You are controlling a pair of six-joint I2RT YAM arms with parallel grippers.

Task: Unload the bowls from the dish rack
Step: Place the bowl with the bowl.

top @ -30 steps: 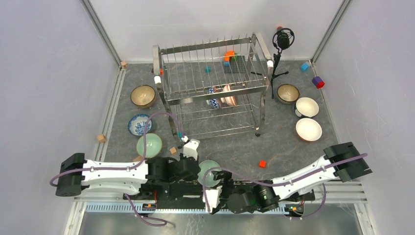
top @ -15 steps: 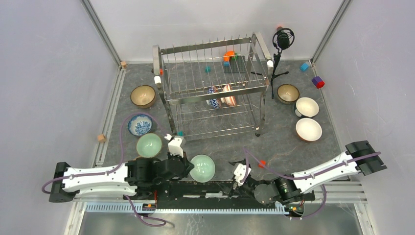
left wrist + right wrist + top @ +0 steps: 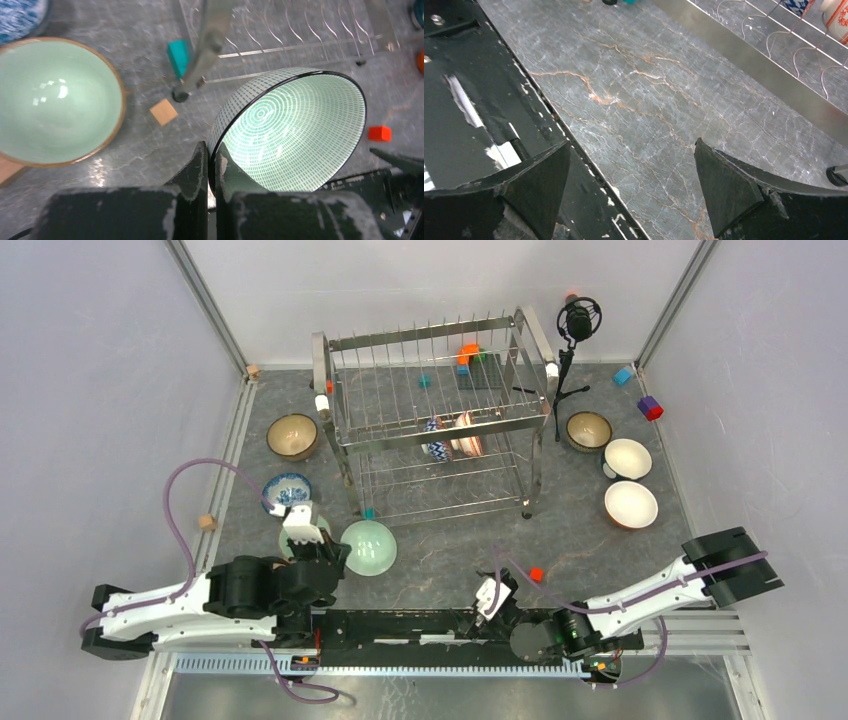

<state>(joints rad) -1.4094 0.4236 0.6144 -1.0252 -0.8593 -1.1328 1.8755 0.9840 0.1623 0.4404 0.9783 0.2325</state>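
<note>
My left fingers (image 3: 198,172) are matt, scuffed black plastic; the bowl (image 3: 295,135) glossy glazed ceramic; the bench (image 3: 649,100) smooth veined stone.

A dotted green bowl (image 3: 295,135) tilts before the dish rack (image 3: 400,437) — two bowls (image 3: 465,437) upright inside.

Grey marbled tabletop (image 3: 450,550), dish rack (image 3: 437,430) standing centre, bowls (image 3: 293,436) either side, small blocks (image 3: 536,575) scattered
</note>
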